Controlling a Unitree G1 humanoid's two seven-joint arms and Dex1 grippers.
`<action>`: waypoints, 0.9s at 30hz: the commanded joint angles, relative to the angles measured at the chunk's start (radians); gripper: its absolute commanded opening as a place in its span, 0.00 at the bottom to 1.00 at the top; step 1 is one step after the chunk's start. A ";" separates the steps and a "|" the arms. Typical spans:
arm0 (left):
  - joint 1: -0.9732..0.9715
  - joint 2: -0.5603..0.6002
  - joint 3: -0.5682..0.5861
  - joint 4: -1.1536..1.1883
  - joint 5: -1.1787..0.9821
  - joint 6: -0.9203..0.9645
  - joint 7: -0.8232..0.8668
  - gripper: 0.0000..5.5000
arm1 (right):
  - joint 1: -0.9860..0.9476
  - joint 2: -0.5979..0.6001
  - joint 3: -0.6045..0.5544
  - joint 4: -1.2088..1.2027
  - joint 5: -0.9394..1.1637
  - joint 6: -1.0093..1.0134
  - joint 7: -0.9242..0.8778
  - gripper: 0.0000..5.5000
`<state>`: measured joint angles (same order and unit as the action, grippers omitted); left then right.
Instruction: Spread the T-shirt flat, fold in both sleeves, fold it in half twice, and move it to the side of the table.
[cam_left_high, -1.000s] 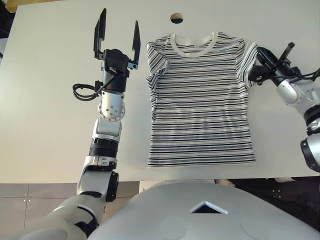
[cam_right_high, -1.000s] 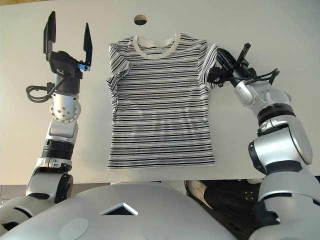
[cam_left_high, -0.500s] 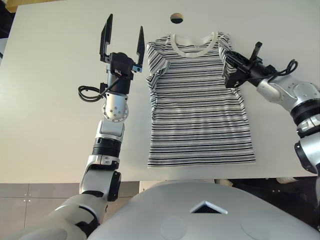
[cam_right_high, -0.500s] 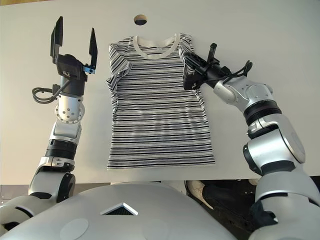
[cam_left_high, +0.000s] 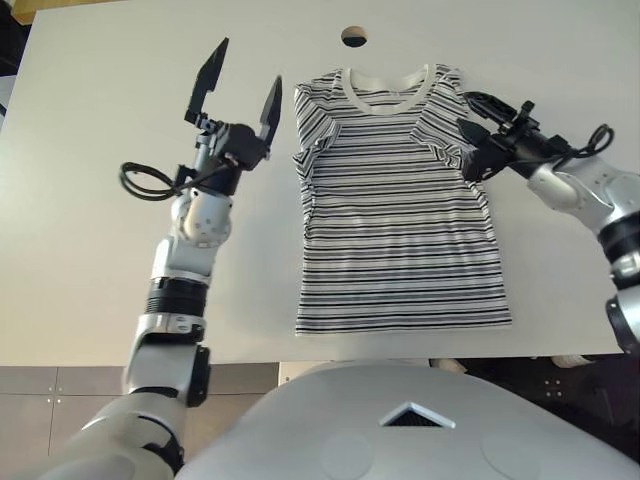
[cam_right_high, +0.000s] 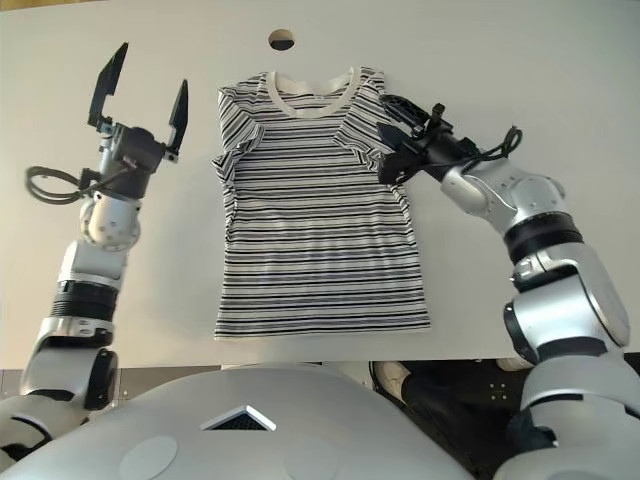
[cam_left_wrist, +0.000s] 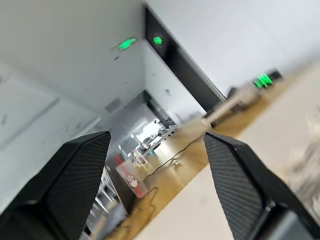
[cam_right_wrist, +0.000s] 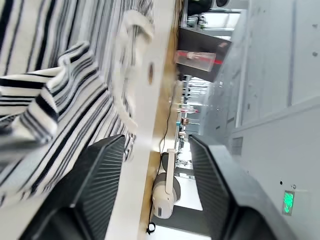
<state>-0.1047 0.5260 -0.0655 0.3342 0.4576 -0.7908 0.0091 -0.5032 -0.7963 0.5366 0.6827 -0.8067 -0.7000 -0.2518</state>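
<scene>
The striped T-shirt (cam_left_high: 400, 220) lies flat on the white table (cam_left_high: 90, 260), collar to the far side. Both sleeves are turned in over the body: the left one (cam_left_high: 312, 150) and the right one (cam_left_high: 443, 135). My right gripper (cam_left_high: 472, 130) hovers open at the shirt's right edge, just beside the folded right sleeve (cam_right_wrist: 45, 105), with nothing between its fingers. My left gripper (cam_left_high: 247, 75) is raised over bare table left of the shirt's left shoulder, open and empty, its fingertips pointing away from me.
A round hole (cam_left_high: 353, 37) sits in the table just beyond the collar. The table's near edge runs right below the shirt's hem (cam_left_high: 400, 322). Wide bare table lies to the left and to the far right.
My right gripper carried the right sleeve inward over the shirt, let it go and drew back slightly to the right. My left gripper tilted and its forearm swung left.
</scene>
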 joint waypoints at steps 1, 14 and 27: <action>0.158 0.174 0.000 -0.062 0.035 -0.014 -0.121 0.63 | 0.246 -0.141 -0.128 -0.258 0.131 0.008 0.091 0.48; 0.445 0.484 -0.178 -0.286 -0.082 -0.041 -0.505 0.63 | 0.913 -0.483 -0.392 -0.807 0.257 0.173 0.584 0.48; 0.353 0.439 -0.356 -0.394 -0.165 -0.028 -0.709 0.63 | 0.891 -0.461 -0.315 -0.963 0.320 0.105 0.881 0.48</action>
<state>0.2427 0.9592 -0.3991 -0.0746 0.2650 -0.8340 -0.6567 0.3687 -1.2647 0.1986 -0.2737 -0.4845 -0.5951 0.5762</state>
